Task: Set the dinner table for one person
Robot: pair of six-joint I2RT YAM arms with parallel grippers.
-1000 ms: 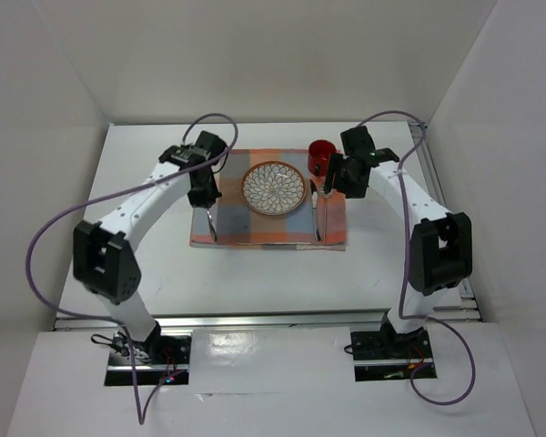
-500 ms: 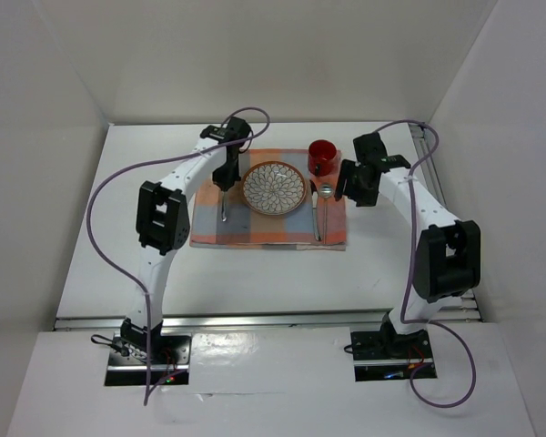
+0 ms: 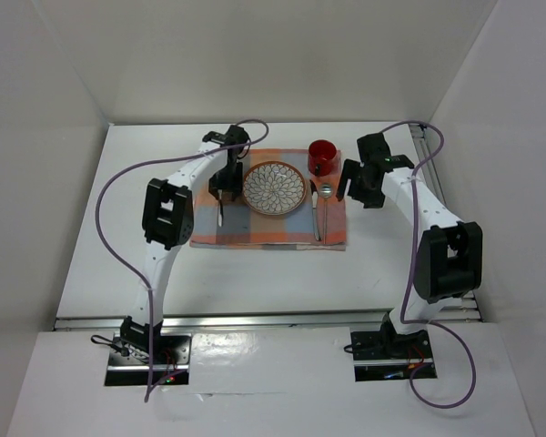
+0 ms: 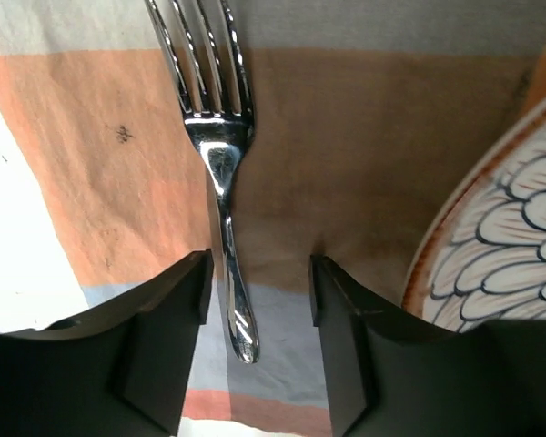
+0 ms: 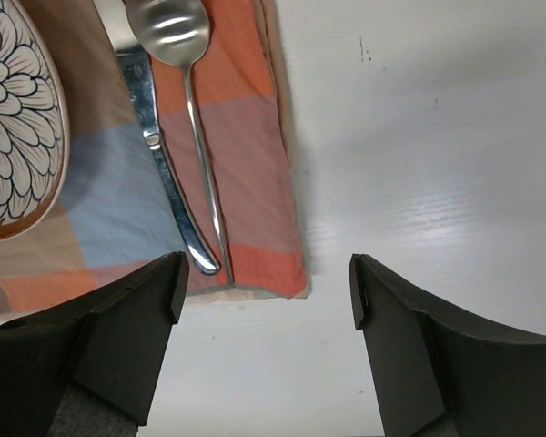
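The dinner table (image 3: 136, 264) carries an orange-and-blue checked mat (image 3: 255, 232) with a patterned plate (image 3: 275, 188) in its middle. A red cup (image 3: 321, 157) stands at the mat's far right corner. A fork (image 4: 220, 173) lies flat on the mat left of the plate (image 4: 505, 246), its handle end between the fingers of my left gripper (image 4: 259, 291), which is open and grips nothing. A knife (image 5: 161, 164) and a spoon (image 5: 189, 82) lie right of the plate. My right gripper (image 5: 266, 291) hangs open over the mat's right edge and bare table (image 5: 419, 137), holding nothing.
White walls enclose the table on three sides. Aluminium rails (image 3: 441, 196) run along the right and near edges. Purple cables (image 3: 109, 228) loop from both arms. Bare tabletop lies left, right and in front of the mat.
My left gripper has opened and let go of the fork, which now rests on the mat left of the plate. My right gripper has opened wider beside the knife and spoon.
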